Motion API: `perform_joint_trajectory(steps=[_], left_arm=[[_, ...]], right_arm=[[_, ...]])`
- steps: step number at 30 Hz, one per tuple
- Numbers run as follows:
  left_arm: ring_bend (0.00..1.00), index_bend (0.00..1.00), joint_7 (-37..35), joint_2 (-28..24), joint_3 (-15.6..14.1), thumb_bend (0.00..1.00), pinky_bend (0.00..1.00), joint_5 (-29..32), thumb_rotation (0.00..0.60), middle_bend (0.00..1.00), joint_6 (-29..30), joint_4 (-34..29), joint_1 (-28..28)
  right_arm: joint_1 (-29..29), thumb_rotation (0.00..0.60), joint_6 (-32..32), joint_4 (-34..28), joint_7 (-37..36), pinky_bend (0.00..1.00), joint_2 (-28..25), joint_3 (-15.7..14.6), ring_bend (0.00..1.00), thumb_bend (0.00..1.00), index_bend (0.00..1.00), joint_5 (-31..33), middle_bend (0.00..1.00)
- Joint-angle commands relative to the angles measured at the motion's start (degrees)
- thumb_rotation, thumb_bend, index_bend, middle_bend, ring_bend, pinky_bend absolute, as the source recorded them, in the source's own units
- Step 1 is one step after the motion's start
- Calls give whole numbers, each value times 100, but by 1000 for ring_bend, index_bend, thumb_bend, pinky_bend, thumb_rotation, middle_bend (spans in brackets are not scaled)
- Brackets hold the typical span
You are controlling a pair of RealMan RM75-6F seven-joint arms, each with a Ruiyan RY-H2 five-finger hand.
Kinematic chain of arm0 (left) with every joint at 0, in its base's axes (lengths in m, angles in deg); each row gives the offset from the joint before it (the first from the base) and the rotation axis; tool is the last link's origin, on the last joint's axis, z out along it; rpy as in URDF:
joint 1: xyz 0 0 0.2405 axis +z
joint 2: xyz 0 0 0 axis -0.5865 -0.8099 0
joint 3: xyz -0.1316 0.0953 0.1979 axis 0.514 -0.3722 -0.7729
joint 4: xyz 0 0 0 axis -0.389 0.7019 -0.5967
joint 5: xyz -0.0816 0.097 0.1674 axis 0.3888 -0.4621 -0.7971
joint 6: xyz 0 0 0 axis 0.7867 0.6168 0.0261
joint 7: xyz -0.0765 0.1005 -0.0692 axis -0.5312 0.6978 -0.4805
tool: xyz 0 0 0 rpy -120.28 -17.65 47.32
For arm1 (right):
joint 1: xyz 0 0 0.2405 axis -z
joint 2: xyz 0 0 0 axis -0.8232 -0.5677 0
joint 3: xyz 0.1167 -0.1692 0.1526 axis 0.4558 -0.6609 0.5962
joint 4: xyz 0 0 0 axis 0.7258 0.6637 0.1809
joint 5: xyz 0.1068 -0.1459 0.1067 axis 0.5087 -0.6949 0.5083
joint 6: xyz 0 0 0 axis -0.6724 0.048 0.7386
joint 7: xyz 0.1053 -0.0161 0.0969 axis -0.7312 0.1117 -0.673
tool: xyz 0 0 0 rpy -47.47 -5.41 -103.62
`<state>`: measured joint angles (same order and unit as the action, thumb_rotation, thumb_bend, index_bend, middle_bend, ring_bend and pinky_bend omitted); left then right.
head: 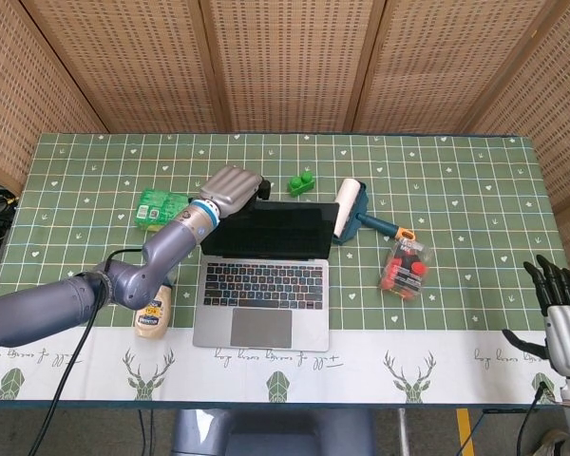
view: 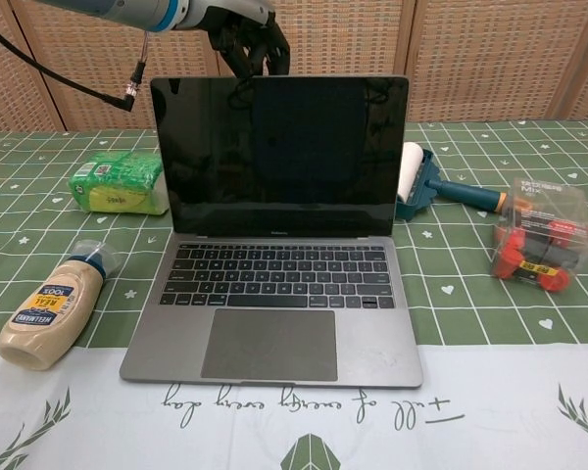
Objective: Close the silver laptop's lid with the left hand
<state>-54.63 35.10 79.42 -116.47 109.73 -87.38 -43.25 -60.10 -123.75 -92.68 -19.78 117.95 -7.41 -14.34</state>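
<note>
The silver laptop [head: 263,280] [view: 274,294] stands open in the middle of the table, its dark screen [view: 279,152] raised to about upright. My left hand [head: 234,187] [view: 247,37] lies behind the lid's top left edge, fingers against the lid's back and pressing on it. My right hand [head: 559,313] hangs off the table's right front corner, fingers apart, holding nothing.
A mayonnaise bottle [head: 153,312] [view: 51,311] lies left of the laptop, a green packet [head: 158,207] [view: 120,182] behind it. A lint roller [head: 353,213] [view: 421,184], a clear box of red items [head: 405,266] [view: 539,233] and a small green toy [head: 300,181] lie to the right and rear.
</note>
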Motion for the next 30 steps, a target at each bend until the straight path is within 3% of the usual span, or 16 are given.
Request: perform_joint_trajectory(steps=[1, 15, 30], left_arm=[[307, 444, -131, -179, 73, 1000, 316, -218, 600, 341, 113, -344, 65], [313, 453, -273, -676, -43, 1000, 319, -975, 600, 347, 448, -1803, 348], [314, 456, -244, -865, -514, 1000, 320, -1932, 600, 350, 899, -3058, 988]], right_arm=[[5, 600, -7, -15, 3, 0, -8, -11, 0, 44, 0, -18, 0], [60, 600, -171, -122, 37, 0, -53, -70, 0, 44, 0, -200, 0], [132, 600, -408, -275, 168, 0, -74, -190, 0, 44, 0, -531, 0]])
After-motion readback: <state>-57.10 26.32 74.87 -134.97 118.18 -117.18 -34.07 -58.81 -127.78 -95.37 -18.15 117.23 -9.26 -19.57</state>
